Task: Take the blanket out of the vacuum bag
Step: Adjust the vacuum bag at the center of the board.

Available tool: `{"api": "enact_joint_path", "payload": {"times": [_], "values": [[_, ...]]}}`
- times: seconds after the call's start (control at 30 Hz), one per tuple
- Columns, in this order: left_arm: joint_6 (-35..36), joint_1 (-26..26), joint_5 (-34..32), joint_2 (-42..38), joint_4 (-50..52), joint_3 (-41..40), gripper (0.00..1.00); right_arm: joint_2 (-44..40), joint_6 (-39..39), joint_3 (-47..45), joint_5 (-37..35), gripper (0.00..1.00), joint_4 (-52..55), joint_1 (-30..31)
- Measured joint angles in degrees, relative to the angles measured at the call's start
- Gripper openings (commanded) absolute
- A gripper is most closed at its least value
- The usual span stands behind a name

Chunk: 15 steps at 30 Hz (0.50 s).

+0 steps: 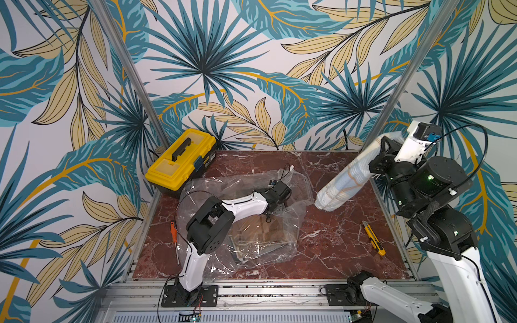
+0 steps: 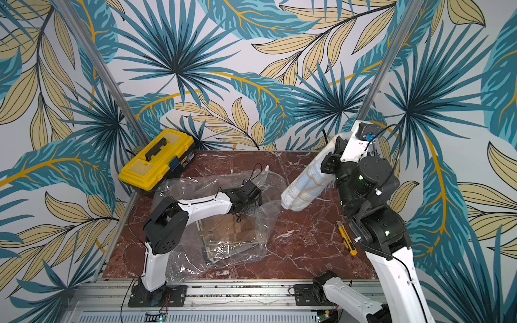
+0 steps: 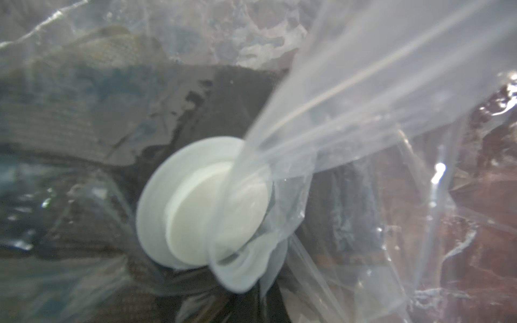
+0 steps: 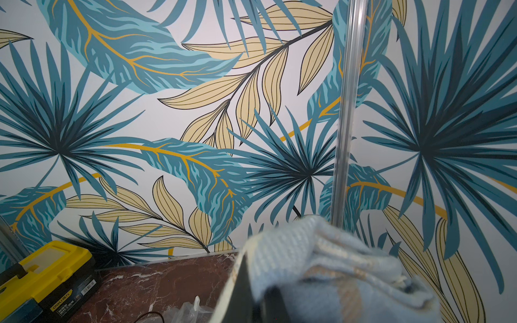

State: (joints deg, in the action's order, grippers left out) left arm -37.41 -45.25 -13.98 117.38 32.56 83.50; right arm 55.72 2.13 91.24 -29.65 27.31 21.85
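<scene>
The blanket point(image 1: 347, 179) point(image 2: 305, 184), light blue with a tan plaid, hangs as a long roll above the table's back right. My right gripper point(image 1: 385, 143) point(image 2: 337, 146) is shut on its upper end; in the right wrist view the cloth point(image 4: 335, 265) bulges over a dark finger point(image 4: 243, 296). The roll's lower end hangs beside the right edge of the vacuum bag point(image 1: 246, 251) point(image 2: 181, 263), clear and crumpled on the table. My left gripper point(image 1: 272, 209) point(image 2: 240, 208) is down on the bag, shut on bunched film by the white valve point(image 3: 207, 201).
A yellow toolbox point(image 1: 181, 159) stands at the back left. An orange screwdriver point(image 1: 174, 235) lies left of the bag and a yellow utility knife point(image 1: 373, 237) lies at the right edge of the red marble table point(image 1: 335, 251). Something flat and brown point(image 1: 258, 232) shows through the bag.
</scene>
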Motion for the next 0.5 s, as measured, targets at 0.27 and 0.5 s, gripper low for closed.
{"api": "enact_joint_path", "payload": {"times": [0.27,0.5], "values": [[5.7,0.1,-3.2,2.8,9.8,5.8,0.0,-0.4,0.2,-1.6,0.6,0.0,0.0,0.0],[7.4,0.2,-4.9,2.0,11.2,4.7,0.0,1.3,0.4,-3.1,1.2,0.0,-1.4,0.0]]}}
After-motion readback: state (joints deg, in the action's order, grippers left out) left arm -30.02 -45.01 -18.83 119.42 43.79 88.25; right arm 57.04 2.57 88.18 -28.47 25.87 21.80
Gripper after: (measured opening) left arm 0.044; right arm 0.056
